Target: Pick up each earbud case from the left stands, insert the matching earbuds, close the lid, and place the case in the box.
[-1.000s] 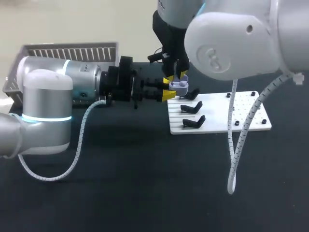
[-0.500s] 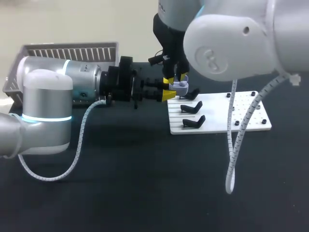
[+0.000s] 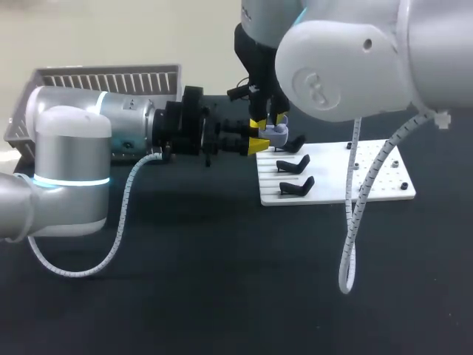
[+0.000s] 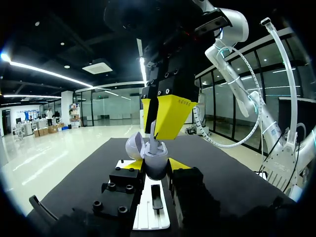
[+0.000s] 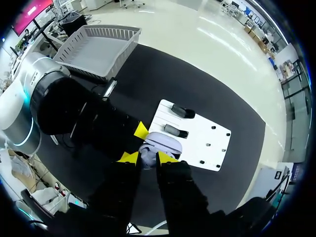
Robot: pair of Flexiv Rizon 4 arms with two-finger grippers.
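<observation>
Nearest, one white board (image 3: 384, 177) lies on the black bench (image 3: 185, 296), carrying three black stands (image 3: 295, 185). By the rearmost stand, one pale case (image 3: 276, 133), lid up, sits clamped between the tips of the left gripper (image 3: 260, 143). The right gripper (image 3: 267, 120) hangs straight over it; it grips something small. Farthest back stands one grey basket (image 3: 111, 78).

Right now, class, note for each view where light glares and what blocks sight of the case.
Head view: right arm hides much of the table; case barely shows. Left wrist view: backlit, so the case looks shaded. Right wrist view: case evenly lit, no glare on it.
</observation>
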